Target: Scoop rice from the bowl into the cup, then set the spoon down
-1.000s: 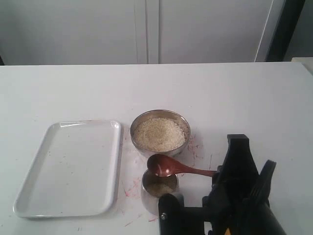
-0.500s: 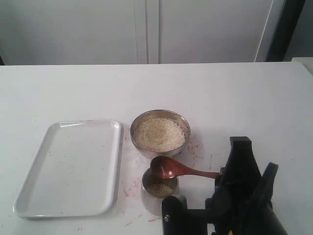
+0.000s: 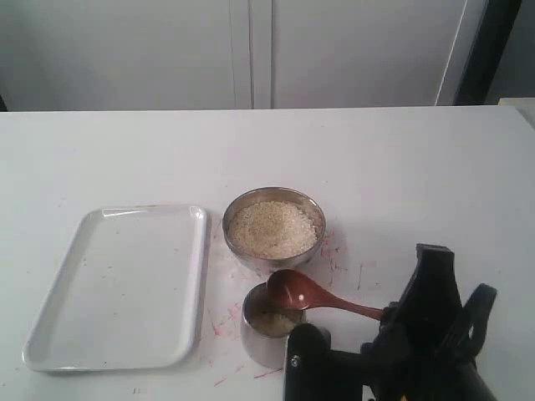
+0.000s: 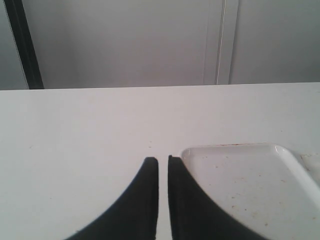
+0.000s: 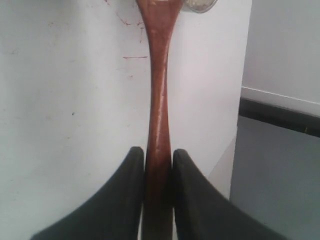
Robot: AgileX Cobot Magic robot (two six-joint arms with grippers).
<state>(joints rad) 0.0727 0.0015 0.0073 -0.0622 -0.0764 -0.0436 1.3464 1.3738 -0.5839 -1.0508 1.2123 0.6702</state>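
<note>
Shifted rightward, spoon point(image 3: 313, 295) clamped in the right hand point(image 5: 158, 153), head over cup point(image 3: 255, 338) rim.

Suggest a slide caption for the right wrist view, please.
Dark fingers clamp the wooden spoon by its handle over the white table.

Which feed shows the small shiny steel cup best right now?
The exterior view: the small shiny steel cup sits nearly whole in frame, rice inside, the dark reddish-brown wooden spoon over its rim. The right wrist view catches only a sliver of the cup at the frame edge. The left wrist view misses it.
</note>
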